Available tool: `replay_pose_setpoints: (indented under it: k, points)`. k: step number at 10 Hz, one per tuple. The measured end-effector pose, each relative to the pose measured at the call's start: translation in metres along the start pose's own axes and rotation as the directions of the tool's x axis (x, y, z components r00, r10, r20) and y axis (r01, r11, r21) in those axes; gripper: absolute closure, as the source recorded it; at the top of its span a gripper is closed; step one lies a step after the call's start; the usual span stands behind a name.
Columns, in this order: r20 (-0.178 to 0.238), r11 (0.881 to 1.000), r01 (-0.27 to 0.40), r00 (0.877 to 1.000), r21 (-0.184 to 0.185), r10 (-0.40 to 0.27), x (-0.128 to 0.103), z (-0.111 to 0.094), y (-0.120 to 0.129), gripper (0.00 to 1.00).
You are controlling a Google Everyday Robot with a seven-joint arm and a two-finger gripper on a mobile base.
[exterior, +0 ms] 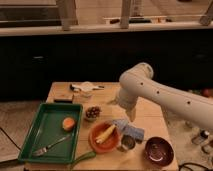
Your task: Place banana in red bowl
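The banana (105, 133), small and pale yellow, lies inside the round orange-red bowl (95, 141) at the front middle of the wooden table. My gripper (130, 115) hangs from the white arm above and to the right of the bowl, clear of the banana and over a blue-grey object.
A green tray (44, 122) on the left holds a round orange fruit (68, 124) and a fork (50, 145). A small bowl of dark berries (92, 112) stands behind the red bowl. A long green vegetable (83, 159), a metal cup (127, 143), a blue-grey object (131, 131) and a dark maroon bowl (159, 150) lie along the front.
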Motion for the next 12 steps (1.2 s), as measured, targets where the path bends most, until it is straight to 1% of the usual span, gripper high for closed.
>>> replay_pose_setpoints:
  k: [1, 2, 12]
  points:
    - [-0.01, 1.0, -0.004, 1.0, 0.008, 0.004, 0.0029, -0.0016, 0.0, 0.2]
    - [-0.012, 1.0, -0.007, 1.0, 0.009, 0.007, 0.0036, -0.0018, 0.0012, 0.2]
    - [-0.011, 1.0, -0.007, 1.0, 0.009, 0.007, 0.0032, -0.0016, 0.0007, 0.2]
